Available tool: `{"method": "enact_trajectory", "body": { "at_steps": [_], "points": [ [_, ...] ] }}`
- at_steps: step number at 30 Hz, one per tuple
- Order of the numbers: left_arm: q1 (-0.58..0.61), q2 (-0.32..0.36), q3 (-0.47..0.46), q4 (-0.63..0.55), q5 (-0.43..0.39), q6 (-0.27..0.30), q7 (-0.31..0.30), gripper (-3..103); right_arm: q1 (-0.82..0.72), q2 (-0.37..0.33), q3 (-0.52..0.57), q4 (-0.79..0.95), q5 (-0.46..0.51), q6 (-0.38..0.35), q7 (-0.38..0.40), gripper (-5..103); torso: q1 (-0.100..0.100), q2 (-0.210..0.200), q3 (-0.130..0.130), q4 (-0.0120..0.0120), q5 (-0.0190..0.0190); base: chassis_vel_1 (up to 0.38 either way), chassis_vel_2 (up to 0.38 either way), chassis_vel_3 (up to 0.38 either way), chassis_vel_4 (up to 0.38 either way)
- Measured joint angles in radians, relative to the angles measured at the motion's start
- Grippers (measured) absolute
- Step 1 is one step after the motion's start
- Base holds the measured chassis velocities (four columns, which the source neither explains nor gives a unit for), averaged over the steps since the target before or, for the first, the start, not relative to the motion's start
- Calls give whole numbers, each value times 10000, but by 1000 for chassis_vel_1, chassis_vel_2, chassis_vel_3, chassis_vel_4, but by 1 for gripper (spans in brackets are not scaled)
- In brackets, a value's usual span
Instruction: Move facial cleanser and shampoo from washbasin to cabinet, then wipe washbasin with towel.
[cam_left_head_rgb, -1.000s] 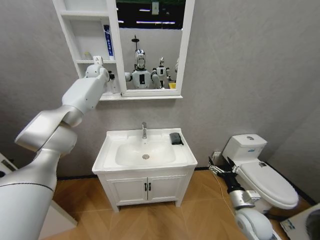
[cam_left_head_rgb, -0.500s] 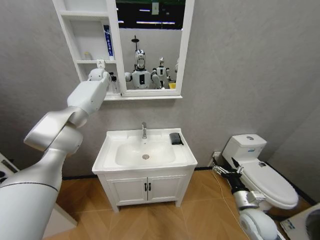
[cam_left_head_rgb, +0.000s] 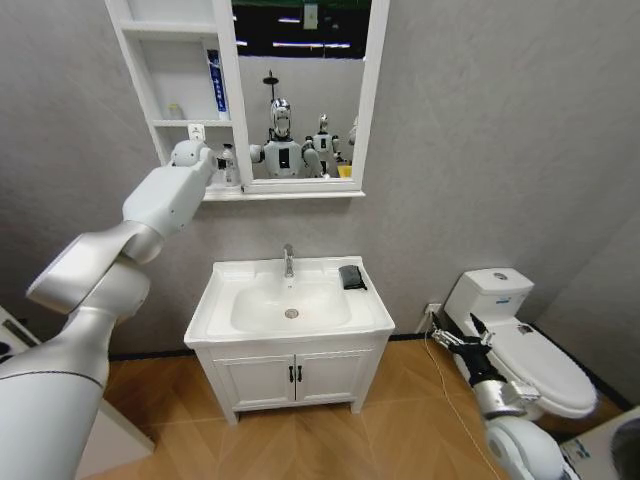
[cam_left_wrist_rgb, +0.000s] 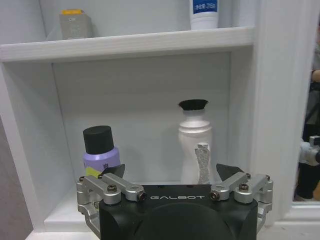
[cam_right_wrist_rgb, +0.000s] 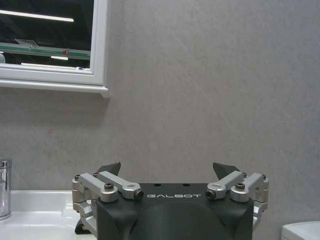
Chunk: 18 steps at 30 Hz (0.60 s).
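White cabinet (cam_left_head_rgb: 178, 90) upper left of head view holds white bottle (cam_left_wrist_rgb: 195, 142) and purple bottle (cam_left_wrist_rgb: 101, 150) on lowest shelf. Left gripper (cam_left_wrist_rgb: 172, 172) spread empty before them; right gripper (cam_right_wrist_rgb: 167, 172) spread, low right. Towel (cam_left_head_rgb: 351, 277) on washbasin (cam_left_head_rgb: 215, 300). Risk: arm withdrawing could topple bottles.

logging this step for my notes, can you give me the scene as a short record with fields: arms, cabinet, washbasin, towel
left pincer: open, empty, facing the cabinet's bottom compartment
right pincer: open, empty, low beside the toilet
cabinet: bottom compartment holds a purple bottle with black cap and a white bottle with black top, both upright, apart
upper shelf: blue-and-white tube
washbasin: bowl empty, no bottles on its top
towel: on the washbasin's back right corner, beside the faucet
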Motion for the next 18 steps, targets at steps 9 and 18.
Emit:
{"method": "enact_trajectory", "body": {
  "at_steps": [9,18],
  "points": [
    [1784,3774,41,-5509,-1247,552,-797,100,146,-182,-4,106,152,-247,-46,100,0,0,-1,3,-3,0,0,0,0],
    [7342,6872,-4434,-9746,-450,356,-554,100,267,8,-226,319,87,-457,126,100,-3,1,-3,5,10,0,0,0,0]
  ]
}}
